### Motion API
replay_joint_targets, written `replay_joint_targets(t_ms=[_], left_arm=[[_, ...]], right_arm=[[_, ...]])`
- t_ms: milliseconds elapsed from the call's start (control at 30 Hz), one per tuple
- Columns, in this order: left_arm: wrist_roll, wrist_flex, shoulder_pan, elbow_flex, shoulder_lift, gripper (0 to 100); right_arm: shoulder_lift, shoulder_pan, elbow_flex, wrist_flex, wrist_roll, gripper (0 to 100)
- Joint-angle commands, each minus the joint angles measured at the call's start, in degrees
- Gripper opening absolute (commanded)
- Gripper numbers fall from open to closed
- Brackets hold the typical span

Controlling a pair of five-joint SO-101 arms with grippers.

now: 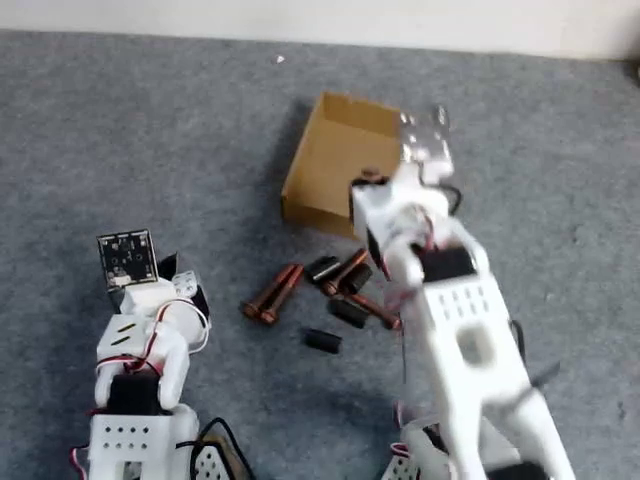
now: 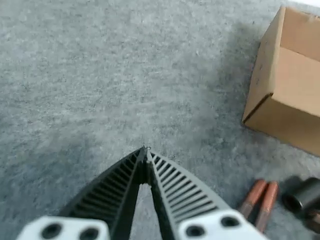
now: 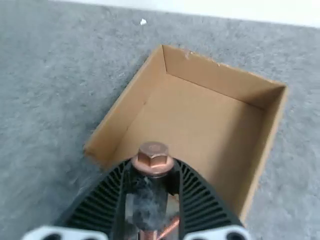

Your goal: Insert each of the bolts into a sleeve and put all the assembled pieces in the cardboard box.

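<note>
Ribbed black right pincer [image 3: 152, 169] pinches a copper hex-headed bolt [image 3: 152, 156] over the open cardboard box [image 3: 220, 82]; left pincer [image 2: 145, 152] pressed together

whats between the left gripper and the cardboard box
Only bare grey carpet. In the left wrist view nothing lies between the left gripper, jaws shut, and the cardboard box; the bolts sit off to one side.

The cardboard box [image 3: 220, 70] stands open-topped with its floor bare, so we see room to come down between its walls. Ahead of the left hand [image 2: 145, 150] the grey desk [image 2: 100, 75] lies open up to the box. Between the arms, copper bolts [image 1: 272, 295] and black sleeves [image 1: 322, 341] crowd the desk, and the right arm [image 1: 445, 290] hangs over the box's near edge.
</note>
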Motion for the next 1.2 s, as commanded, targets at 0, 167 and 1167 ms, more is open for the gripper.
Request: replay_joint_targets(t_ms=[0,167,1167], left_arm=[[-0.44,-9.76,-0.92,3.12,-0.40,1],[-0.44,-12.22,-0.92,4.44,-0.40,1],[-0.44,-12.48,-7.08,4.00,-0.40,1]], right_arm=[[10.15,2.51,-13.49,-0.04,-0.44,0.4],[24.92,6.81,-28.09,-0.04,-0.35,0.5],[30.99,1.54,-49.89,47.52,12.13,14.5]])
